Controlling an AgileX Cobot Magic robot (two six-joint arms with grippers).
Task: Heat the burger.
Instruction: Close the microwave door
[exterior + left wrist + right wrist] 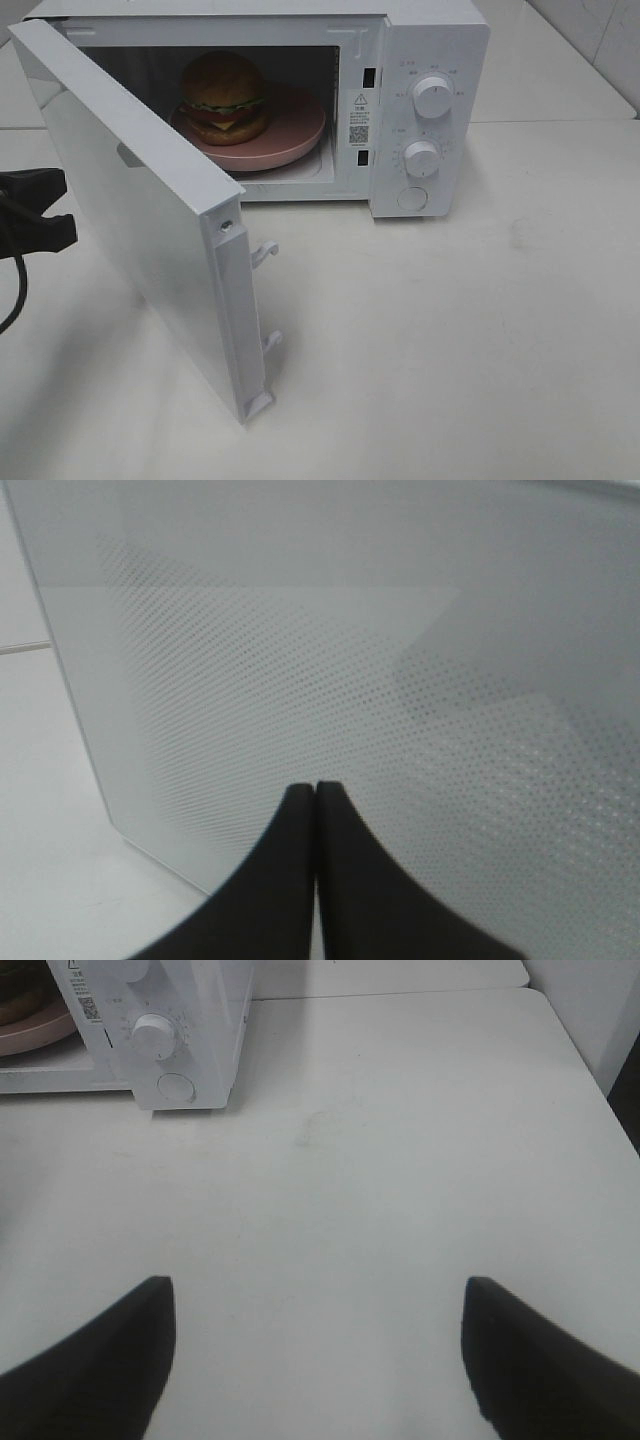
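Jaws pressed shut on my left gripper (317, 788), empty, just outside the open door (130, 210) of the microwave (430, 40); right gripper (318, 1282) spread wide, empty, in front of the microwave. Burger (224, 97) sat on pink plate (300, 135) inside the microwave. Judged step: closing up. Next: push door squarely shut.

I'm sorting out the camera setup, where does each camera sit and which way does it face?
Exterior high: high in front, looking down at the open microwave, the burger inside; left arm at the edge.
Left wrist: on the left arm, facing the door closely; shut left hand shows.
Right wrist: high over the table, facing the bare table right of the microwave; open right hand shows.
Shared: exterior and right wrist both show the knobs.
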